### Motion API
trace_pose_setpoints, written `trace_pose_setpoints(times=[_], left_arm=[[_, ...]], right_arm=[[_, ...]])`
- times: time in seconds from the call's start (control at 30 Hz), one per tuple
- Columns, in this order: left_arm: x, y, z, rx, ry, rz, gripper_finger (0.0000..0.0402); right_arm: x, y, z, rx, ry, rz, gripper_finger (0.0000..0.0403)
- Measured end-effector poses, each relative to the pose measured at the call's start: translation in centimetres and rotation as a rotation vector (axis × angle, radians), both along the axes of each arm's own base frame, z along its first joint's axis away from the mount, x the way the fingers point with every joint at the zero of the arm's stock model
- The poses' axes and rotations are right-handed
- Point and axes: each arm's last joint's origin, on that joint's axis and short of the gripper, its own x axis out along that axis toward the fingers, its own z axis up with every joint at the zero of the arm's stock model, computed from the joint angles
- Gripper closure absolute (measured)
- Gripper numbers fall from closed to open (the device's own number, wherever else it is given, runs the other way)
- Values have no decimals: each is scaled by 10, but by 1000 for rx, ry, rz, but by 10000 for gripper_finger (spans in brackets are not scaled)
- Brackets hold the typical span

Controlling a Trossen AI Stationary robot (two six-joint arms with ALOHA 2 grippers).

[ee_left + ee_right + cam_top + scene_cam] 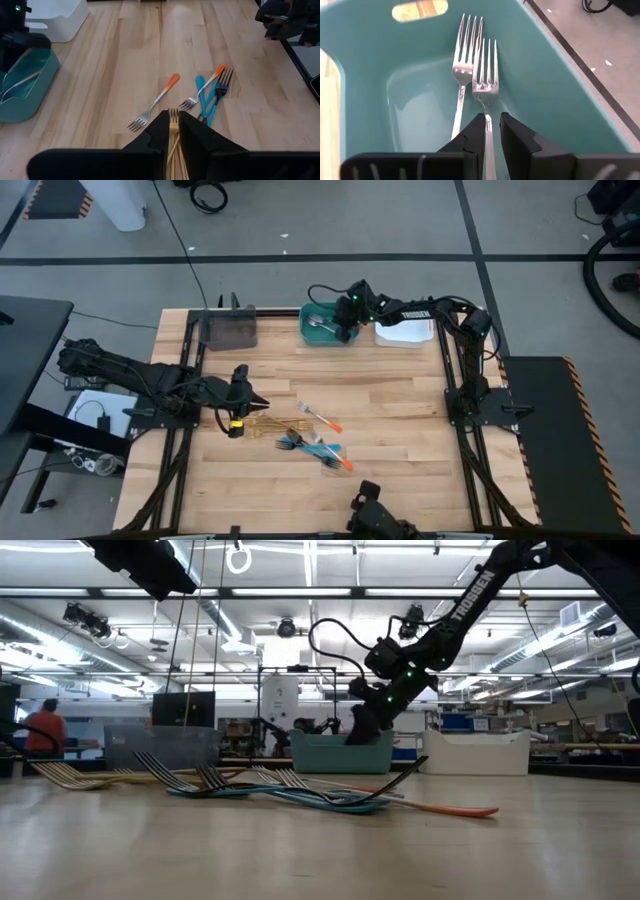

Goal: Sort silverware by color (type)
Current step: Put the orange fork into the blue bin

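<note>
Wooden tabletop (400, 400), far edge: right gripper (491, 131) reaches into the teal plastic bin (545, 90), fingers slightly parted around a plain silver fork (485, 75) beside its match, grouping like types. Left gripper (172, 131), near the left edge, hovers empty above gold-coloured forks (173, 120) in the mixed pile.

One word reads clearly: "TROSSEN", in white capitals, runs along the dark upper link of the right arm (468, 598) in the low view, slanting down toward the teal bin (342, 752). Nothing else around that bin is legible: no labels, no numbers.
</note>
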Motion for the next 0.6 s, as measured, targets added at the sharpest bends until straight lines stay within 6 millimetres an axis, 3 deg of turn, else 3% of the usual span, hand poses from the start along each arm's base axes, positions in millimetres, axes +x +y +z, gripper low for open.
trace_pose_setpoints(times=[0.43, 0.6], left_arm=[[0, 0, -1, 2, 7, 0, 351], [0, 0, -1, 3, 7, 0, 351]], right_arm=[[5, 2, 15, 69, 121, -1, 246], [3, 2, 12, 42, 176, -36, 239]])
